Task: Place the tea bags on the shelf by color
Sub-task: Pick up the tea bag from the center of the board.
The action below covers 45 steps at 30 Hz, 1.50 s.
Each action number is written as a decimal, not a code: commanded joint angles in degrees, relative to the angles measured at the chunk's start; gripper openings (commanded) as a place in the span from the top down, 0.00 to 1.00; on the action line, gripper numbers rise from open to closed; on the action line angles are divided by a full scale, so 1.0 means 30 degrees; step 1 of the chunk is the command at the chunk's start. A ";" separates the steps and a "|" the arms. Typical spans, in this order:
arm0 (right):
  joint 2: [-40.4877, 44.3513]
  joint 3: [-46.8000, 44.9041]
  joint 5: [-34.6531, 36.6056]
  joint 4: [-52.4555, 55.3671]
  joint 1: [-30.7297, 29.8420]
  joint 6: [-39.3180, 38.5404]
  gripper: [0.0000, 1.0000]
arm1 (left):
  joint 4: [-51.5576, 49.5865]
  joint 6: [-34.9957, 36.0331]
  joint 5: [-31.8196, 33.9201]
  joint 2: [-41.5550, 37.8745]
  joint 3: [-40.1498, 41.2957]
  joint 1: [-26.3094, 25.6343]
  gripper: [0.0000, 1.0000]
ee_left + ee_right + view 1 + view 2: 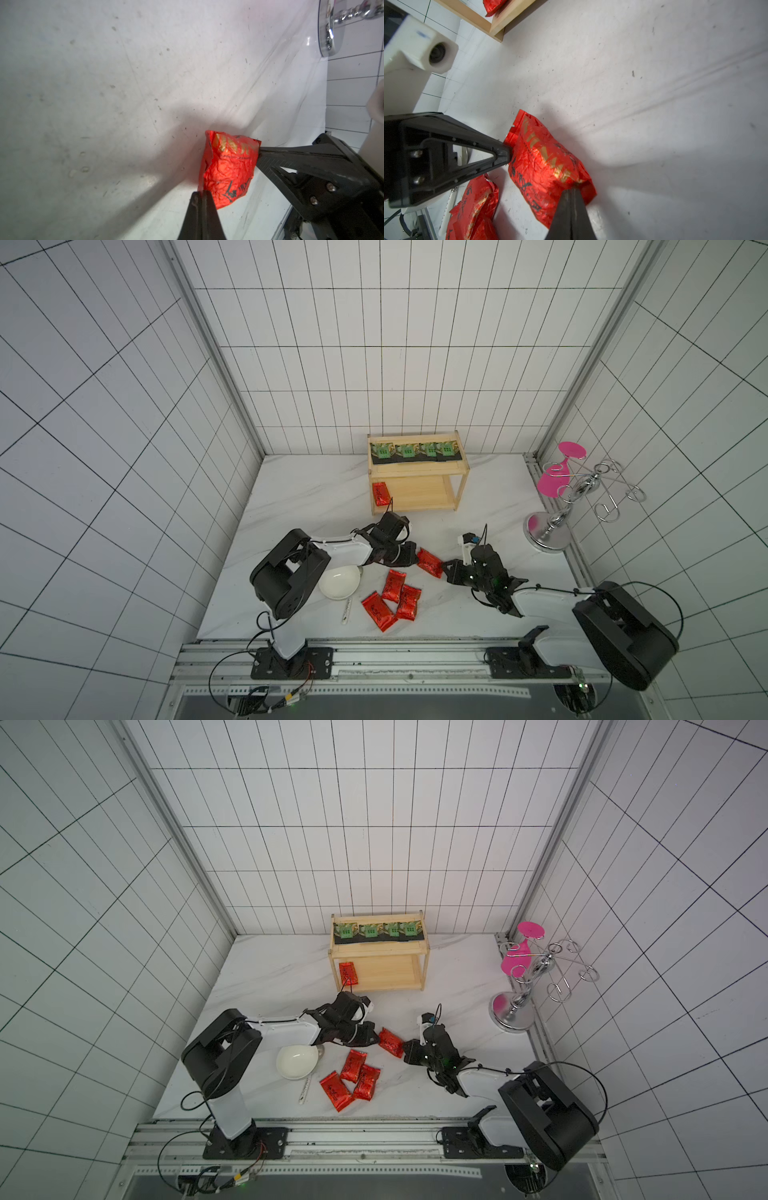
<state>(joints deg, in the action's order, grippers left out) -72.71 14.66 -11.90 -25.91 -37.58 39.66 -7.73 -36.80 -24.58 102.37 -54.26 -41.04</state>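
**Red pouch pinched at both ends, mid-table**

The held red pouch (429, 563) sat between the two arms in both top views (390, 1042), in front of the shelf (420, 471) and well apart from it.
- The left gripper (416, 556) had its jaws closed tight on one short end. In the left wrist view, its fingers (208, 209) were pressed together on the foil edge.
- The right gripper (445, 567) was clamped on the opposite end. In the right wrist view, its fingers (578, 212) were shut over a corner of the pouch.
- The foil was crumpled, with gold and dark print facing up. A shadow fell on the table (291, 510) beneath it, but the views didn't show whether the pouch cleared the surface.

Three loose red pouches (394, 585) lay clustered nearer the arm bases, touching or overlapping.

The white bowl (338, 583) sat beside them, partly under the left forearm. A thin white strip (347, 611) lay just beside the bowl.

On the shelf:
- Top tier: four green-and-black sachets (406, 451) in a row.
- Lower tier: one shelved red pouch (380, 494), at the end on the left arm's side.

The chrome stand (552, 531) with a pink goblet stood by the right wall, well apart from everything else.
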 commanded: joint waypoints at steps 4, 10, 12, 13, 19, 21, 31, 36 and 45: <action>0.3978 -0.0018 -0.0648 0.2926 0.1286 0.1925 0.83 | 0.1587 -0.0523 -0.1213 -0.2918 0.1296 0.0954 1.00; 0.3605 -0.0022 -0.5004 -0.0909 0.2952 0.5042 0.68 | 0.3754 -0.2042 -0.3288 -0.4690 0.2252 0.1962 1.00; 0.3099 0.0037 -0.6144 -0.2567 0.3236 0.5883 0.64 | 0.3687 -0.2090 -0.3455 -0.4894 0.2177 0.2009 1.00; 0.2900 0.0037 -0.6641 -0.3663 0.3278 0.6148 0.62 | 0.3743 -0.2147 -0.3575 -0.4941 0.2173 0.2011 1.00; 0.3607 -0.0517 -0.6248 -0.4518 0.3333 0.6524 0.60 | 0.3893 -0.2269 -0.3760 -0.5307 0.2321 0.2109 1.00; 0.4141 -0.0689 -0.5988 -0.4341 0.3361 0.6614 0.60 | 0.3894 -0.2266 -0.3786 -0.5380 0.2381 0.2194 1.00; 0.5030 -0.0375 -0.6540 -0.4092 0.3745 0.7091 0.57 | 0.4440 -0.2608 -0.4163 -0.5554 0.2600 0.2306 1.00; 0.3167 -0.0432 -0.7076 -0.6303 0.3183 0.7824 0.58 | 0.4846 -0.2940 -0.4330 -0.5558 0.2563 0.2308 1.00; 0.2423 -0.0658 -0.7252 -0.7784 0.2724 0.8167 0.90 | 0.4978 -0.3057 -0.4408 -0.5551 0.2516 0.2268 1.00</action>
<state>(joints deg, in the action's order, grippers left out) -65.60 13.80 -32.71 -45.91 -28.95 63.92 5.48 -45.74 -37.17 87.07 -46.92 -34.33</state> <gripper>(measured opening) 0.111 0.039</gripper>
